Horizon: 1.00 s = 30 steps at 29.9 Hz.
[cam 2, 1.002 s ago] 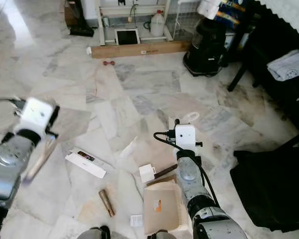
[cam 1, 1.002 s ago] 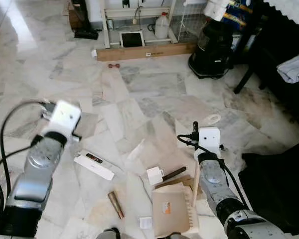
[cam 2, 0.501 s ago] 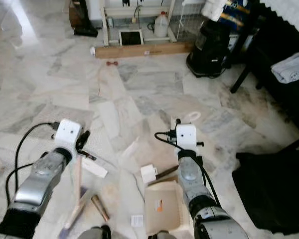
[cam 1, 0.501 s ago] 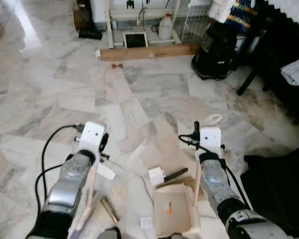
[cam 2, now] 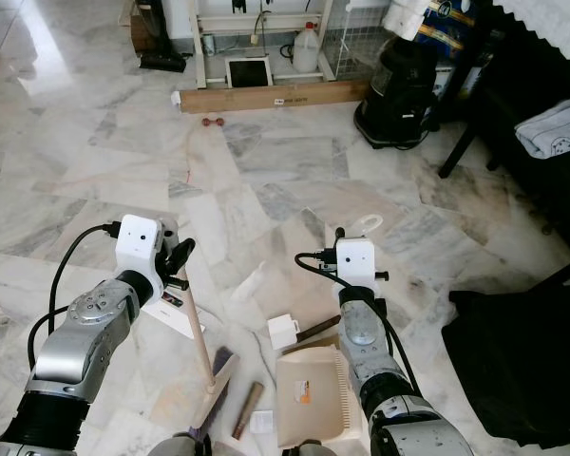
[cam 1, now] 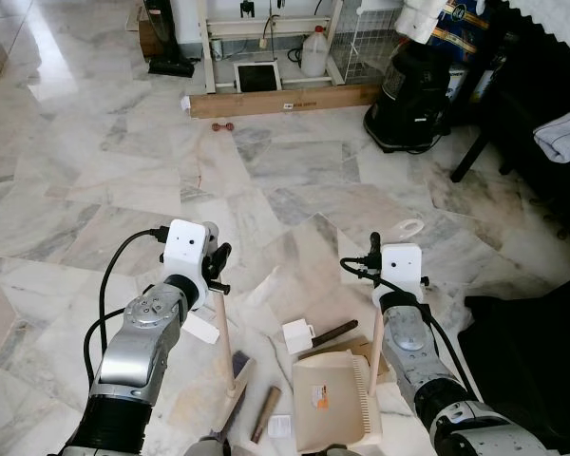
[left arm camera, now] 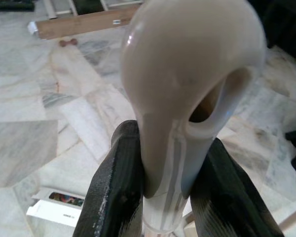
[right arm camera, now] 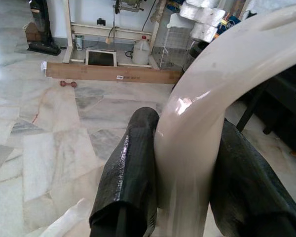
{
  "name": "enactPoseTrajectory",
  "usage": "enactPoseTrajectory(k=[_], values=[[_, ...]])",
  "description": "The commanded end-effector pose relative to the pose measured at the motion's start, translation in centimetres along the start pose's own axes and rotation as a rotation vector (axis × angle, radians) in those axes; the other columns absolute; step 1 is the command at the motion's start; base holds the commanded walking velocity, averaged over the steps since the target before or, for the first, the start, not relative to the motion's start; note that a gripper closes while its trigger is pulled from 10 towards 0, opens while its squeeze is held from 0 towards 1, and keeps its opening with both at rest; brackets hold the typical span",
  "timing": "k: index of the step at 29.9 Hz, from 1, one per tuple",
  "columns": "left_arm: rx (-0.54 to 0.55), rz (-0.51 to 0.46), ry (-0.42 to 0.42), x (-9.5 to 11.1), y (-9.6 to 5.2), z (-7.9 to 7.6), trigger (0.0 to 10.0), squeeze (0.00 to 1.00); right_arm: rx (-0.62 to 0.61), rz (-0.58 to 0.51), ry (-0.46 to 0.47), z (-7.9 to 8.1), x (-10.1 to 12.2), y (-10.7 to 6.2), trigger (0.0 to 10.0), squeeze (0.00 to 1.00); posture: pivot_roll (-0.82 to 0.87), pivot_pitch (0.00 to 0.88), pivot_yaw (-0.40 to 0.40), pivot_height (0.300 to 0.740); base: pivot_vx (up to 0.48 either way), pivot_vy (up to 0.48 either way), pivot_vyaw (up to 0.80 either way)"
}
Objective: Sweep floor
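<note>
Beige broom (cam 2: 201,353) pinched in our left gripper (left arm camera: 158,197), dustpan (cam 1: 334,408) pinched in our right gripper (right arm camera: 180,192), both on the floor. Roll (cam 1: 262,414) might skid past the dustpan if we swipe hard.

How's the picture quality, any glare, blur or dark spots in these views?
Left eye view: sharp, window glare washing out the floor at upper left; the right edge is in deep shadow. Left wrist view: the brush handle is close and soft, with the floor behind it clearer. Right wrist view: the dustpan handle shows a bright highlight and its top is overexposed.
</note>
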<state>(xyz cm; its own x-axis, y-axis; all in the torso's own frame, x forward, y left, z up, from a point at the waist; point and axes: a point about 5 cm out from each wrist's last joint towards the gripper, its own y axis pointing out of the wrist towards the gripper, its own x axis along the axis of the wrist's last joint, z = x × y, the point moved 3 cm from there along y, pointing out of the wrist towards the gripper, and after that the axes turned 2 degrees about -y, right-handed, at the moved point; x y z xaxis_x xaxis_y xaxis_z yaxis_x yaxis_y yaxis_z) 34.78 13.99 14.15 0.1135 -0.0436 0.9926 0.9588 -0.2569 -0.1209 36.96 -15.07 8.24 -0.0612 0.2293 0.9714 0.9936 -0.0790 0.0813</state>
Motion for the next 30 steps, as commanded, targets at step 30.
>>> enactPoseTrajectory(k=[30], values=[[-0.154,0.132,-0.009,-0.2,-0.3,-2.2,10.0,0.00,0.168,0.092,0.034,1.9,-2.0,-1.3,10.0,0.00,0.15,0.158,-0.071,0.740,0.000,0.000,0.00]])
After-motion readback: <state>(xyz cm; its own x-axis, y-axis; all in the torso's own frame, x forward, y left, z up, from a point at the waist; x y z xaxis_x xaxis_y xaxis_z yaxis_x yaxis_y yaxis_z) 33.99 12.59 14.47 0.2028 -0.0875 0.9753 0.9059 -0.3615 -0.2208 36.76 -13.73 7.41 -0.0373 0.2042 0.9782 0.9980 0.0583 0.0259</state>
